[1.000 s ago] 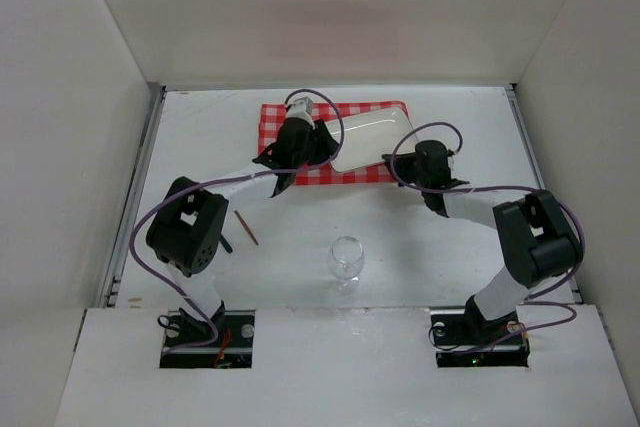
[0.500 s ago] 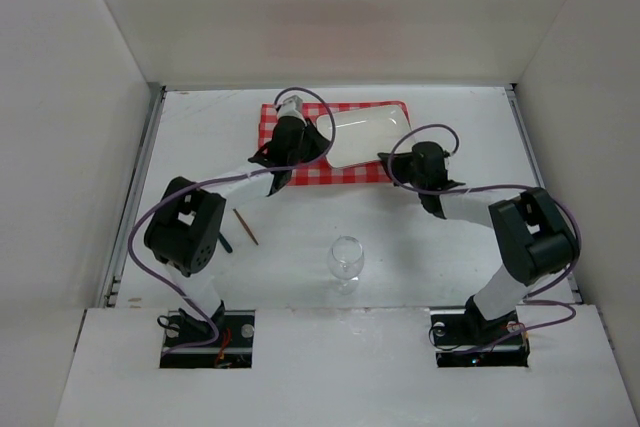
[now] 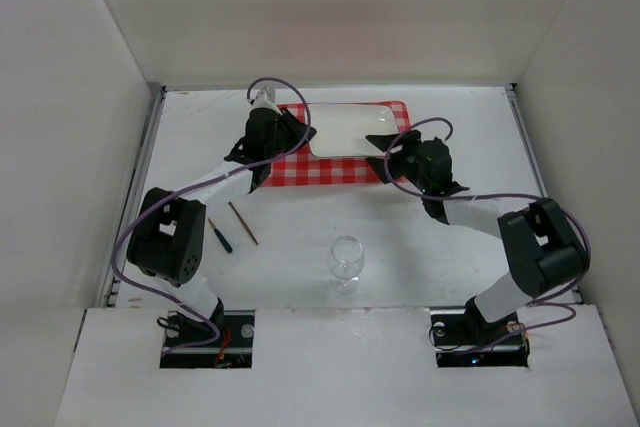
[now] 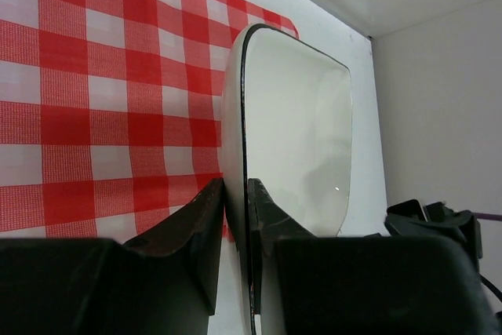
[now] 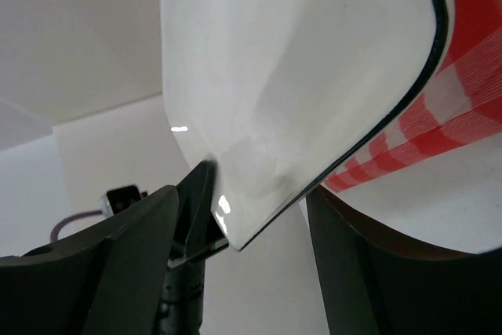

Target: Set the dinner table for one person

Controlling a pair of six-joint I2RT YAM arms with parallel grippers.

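Pinching the rim of the white plate (image 4: 298, 131), the left gripper (image 4: 235, 194) holds it over the checked cloth (image 4: 94, 115); the right gripper (image 5: 259, 186) gapes wide around its corner.

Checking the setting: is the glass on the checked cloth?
No, the glass stands on the bare table, apart from the cloth.

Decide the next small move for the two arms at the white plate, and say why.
Probably the left gripper should open and let go of the white plate. The plate sits squarely over the checked cloth, the right gripper stands open around its other end, and only the left one pinches the rim.
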